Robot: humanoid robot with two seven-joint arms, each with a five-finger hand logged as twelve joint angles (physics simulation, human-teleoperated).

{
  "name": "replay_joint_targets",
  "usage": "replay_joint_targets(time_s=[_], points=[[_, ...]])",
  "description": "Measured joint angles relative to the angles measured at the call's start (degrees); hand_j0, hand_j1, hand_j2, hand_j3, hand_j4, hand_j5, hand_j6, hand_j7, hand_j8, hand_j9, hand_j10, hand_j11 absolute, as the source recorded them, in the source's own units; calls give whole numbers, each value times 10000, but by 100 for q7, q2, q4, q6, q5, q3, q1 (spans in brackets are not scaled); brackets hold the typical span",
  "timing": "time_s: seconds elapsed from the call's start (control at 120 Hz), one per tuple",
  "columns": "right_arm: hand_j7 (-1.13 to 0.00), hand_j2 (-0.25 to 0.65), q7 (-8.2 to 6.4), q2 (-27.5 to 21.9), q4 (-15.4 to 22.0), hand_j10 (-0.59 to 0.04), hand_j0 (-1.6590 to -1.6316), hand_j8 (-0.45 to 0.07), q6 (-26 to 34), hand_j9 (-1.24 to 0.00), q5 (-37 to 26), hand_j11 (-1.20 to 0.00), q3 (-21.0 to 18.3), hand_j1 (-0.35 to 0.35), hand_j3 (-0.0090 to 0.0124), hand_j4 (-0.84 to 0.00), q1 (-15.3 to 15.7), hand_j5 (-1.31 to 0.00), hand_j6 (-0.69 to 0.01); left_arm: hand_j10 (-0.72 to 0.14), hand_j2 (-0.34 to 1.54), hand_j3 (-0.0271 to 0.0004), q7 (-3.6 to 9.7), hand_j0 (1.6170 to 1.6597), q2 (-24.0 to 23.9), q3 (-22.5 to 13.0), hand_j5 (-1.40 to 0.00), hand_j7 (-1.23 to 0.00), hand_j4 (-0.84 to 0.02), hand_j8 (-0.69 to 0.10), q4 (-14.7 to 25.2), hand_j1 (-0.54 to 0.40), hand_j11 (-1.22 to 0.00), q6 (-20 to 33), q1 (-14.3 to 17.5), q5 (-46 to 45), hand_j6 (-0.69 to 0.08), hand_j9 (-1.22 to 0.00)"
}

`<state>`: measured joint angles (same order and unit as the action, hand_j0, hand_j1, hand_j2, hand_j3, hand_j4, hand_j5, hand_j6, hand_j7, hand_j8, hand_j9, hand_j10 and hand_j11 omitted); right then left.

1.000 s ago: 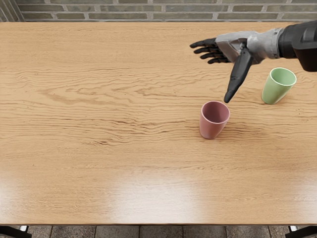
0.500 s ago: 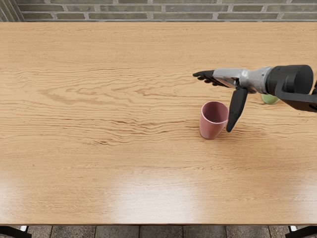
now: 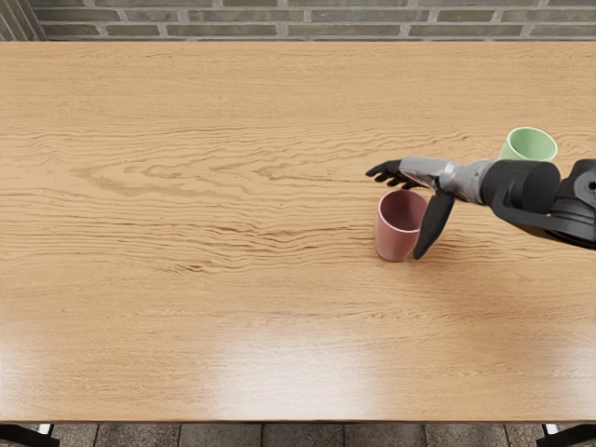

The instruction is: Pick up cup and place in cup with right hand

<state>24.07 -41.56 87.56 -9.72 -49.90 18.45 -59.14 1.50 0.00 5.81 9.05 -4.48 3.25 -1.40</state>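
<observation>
You have 2 cups on the table (image 3: 186, 307). The pink cup (image 3: 395, 237) stands up straight, a bit right of the middle, between the front and back edges and well apart from both. The green cup (image 3: 529, 144) is farther back and more to the right, near the right side of your view. Your arm (image 3: 531, 191) hides its low part.

Your right hand (image 3: 430, 174) is open, with the fingers (image 3: 382, 173) loose and pointing left, past the back rim of the pink cup. The thumb (image 3: 433, 223) hangs down, wide apart from them, and covers a bit of the cup's right side. You can't tell from here if it touches the cup.

To the left of the pink cup, you have a long, wide stretch of wood. You have a good strip in front of it too, down to the front edge. On the right, your arm fills much of the space by the green cup, so room there looks tight. Behind the back edge you see a gray brick wall (image 3: 279, 17).
</observation>
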Motion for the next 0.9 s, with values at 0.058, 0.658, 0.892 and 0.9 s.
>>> replay_joint_targets(time_s=[0.058, 0.658, 0.892, 0.9], points=[[-1830, -264, -3, 81, -86, -1434, -16581, -1446, 18, -1834, -71, -1833, 3, -1814, 0, -1440, 32, -1836, -1456, -114, 23, -1, 0, 16581, 0, 0, -146, -146, -115, -115, 0, 3356, -146, 0, 0, 0, -116, -146], [-4050, -24, -85, 170, -265, -3104, -16567, -3102, -24, -4091, -142, -4084, 68, 64, 0, -3193, 170, -3975, -3167, -114, 21, 0, 0, 16581, 0, 0, -146, -145, -116, -115, 0, 3357, -145, 0, 0, 0, -116, -145], [-5081, -752, -78, 127, -237, -3403, -16550, -3064, -163, -5168, -26, -5171, 119, 109, -3, -3916, 135, -5066, -3850, -113, 21, 0, 0, 16581, 0, 0, -145, -144, -115, -114, 0, 3358, -144, 0, 0, 0, -115, -144], [-5111, -764, -76, 126, -236, -3395, -16549, -3038, -173, -5200, -22, -5201, 125, 136, -2, -3932, 134, -5105, -3860, -113, 22, 0, 0, 16581, 0, 0, -145, -145, -115, -115, 0, 3357, -144, 0, 0, 0, -115, -144]])
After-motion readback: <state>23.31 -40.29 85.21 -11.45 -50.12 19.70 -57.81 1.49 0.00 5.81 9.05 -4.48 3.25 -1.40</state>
